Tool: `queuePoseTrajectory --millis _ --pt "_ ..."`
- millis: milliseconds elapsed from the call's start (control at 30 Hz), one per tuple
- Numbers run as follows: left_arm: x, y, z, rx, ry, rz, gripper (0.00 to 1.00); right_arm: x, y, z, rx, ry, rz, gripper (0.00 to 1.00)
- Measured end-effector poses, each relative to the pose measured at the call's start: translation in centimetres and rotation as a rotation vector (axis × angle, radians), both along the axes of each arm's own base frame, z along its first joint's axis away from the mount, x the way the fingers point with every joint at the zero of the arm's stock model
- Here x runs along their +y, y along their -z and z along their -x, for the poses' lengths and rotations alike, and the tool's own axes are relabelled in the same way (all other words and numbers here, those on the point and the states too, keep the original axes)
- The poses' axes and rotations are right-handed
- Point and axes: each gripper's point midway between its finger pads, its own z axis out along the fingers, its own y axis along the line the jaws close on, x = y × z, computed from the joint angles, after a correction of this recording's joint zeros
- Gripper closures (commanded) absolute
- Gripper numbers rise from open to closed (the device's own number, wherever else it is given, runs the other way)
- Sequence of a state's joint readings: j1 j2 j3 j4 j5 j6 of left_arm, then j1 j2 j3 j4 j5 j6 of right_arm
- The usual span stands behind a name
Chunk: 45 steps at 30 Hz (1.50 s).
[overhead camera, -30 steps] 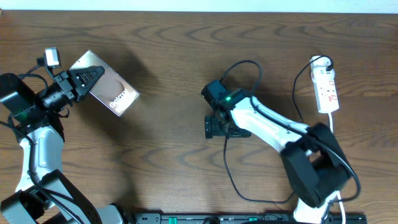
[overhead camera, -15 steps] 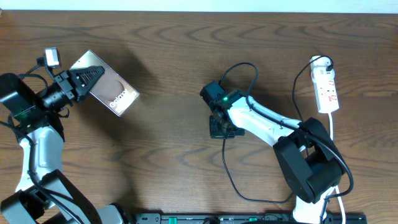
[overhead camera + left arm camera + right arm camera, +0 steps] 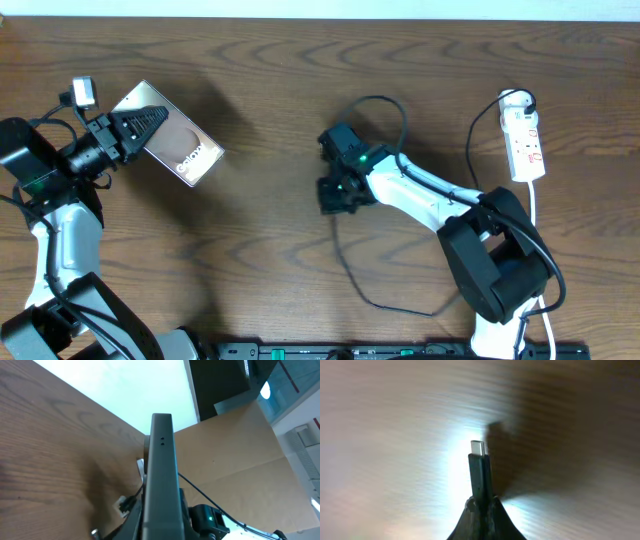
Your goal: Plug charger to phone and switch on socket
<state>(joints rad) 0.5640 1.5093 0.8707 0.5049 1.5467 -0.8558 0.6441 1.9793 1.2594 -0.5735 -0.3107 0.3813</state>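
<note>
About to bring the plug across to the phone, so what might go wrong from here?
The right fingers pinch only the charger plug's rear, so it may pivot on contact. The left fingers hold the phone by one end; pushing might shift it. The slack cable could snag.

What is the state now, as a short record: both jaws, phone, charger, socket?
left jaws: shut on the phone
right jaws: shut on the charger, plug tip forward
phone: held at the left of the table, apart from the plug
charger cable: lies in a loose loop on the table
socket: far right, untouched; switch state unclear
</note>
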Motion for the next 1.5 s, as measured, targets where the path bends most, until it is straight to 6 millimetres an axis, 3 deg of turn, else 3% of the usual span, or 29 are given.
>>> queuePoseTrajectory --millis 100,200,267,400,533,733,867,933,1033,1167,1433,1467,1500 --pt "0.0 0.0 0.0 0.003 0.000 0.002 0.93 4.2 -2.5 1.9 0.013 -0.247 -0.275 0.99" --pt "0.0 0.0 0.0 0.018 0.000 0.013 0.93 6.4 -5.6 4.9 0.037 -0.474 -0.529 0.99" --pt "0.0 0.0 0.0 0.026 -0.001 0.019 0.93 6.9 -7.5 6.8 0.049 -0.593 -0.677 0.99" --pt "0.0 0.0 0.0 0.031 -0.001 0.023 0.93 7.1 -10.0 8.8 0.047 -0.713 -0.856 0.99" --pt "0.0 -0.1 0.0 0.022 0.000 0.017 0.93 7.1 -11.5 9.5 0.020 -0.772 -0.962 0.99" --pt "0.0 -0.1 0.0 0.021 -0.001 0.017 0.93 7.3 -12.1 9.5 -0.018 -0.805 -1.008 0.99" --pt "0.0 -0.1 0.0 0.020 0.000 0.016 0.92 7.3 -10.3 8.5 0.005 -0.739 -0.880 0.99" --pt "0.0 -0.1 0.0 0.020 -0.001 0.016 0.93 6.6 -7.4 7.2 0.062 -0.601 -0.671 0.99" --pt "0.0 -0.1 0.0 0.020 0.000 0.016 0.93 3.8 -3.0 5.4 0.141 -0.346 -0.332 0.99" --pt "0.0 -0.1 0.0 0.020 0.000 0.016 0.93 -1.3 0.6 3.8 0.165 -0.044 0.035 0.99" --pt "0.0 -0.1 0.0 0.019 0.000 0.016 0.93 -7.1 1.3 1.7 0.077 0.252 0.355 0.99" --pt "0.0 -0.1 0.0 0.019 0.000 0.016 0.92 -7.4 1.4 1.5 0.066 0.269 0.372 0.95" --pt "0.0 -0.1 0.0 0.019 -0.001 0.015 0.92 -7.7 1.4 1.3 0.053 0.288 0.388 0.80"
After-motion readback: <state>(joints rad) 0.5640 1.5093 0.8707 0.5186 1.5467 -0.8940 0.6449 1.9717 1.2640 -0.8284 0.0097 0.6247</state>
